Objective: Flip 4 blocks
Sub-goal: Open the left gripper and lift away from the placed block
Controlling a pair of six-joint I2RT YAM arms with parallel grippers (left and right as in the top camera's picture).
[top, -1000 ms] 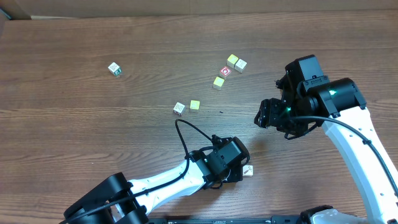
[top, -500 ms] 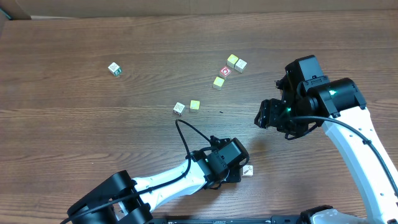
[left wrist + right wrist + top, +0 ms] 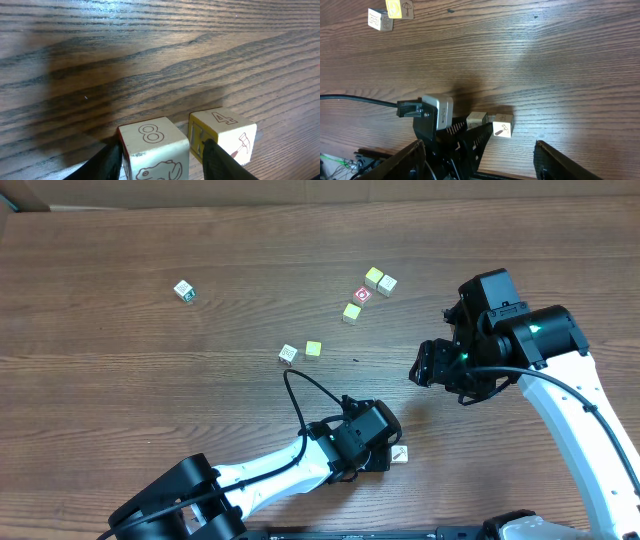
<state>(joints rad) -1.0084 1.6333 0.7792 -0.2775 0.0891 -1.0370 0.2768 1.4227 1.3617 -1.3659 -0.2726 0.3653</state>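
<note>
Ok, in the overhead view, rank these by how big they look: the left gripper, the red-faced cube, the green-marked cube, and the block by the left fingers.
1. Left gripper: clearly the largest.
2. Red-faced cube, green-marked cube and the cream block beside that gripper: these look alike in size, so no ranking among them.

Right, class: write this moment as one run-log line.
left hand: open, straddling block marked 8 | block marked 4: beside it | right hand: open, empty, above table
</note>
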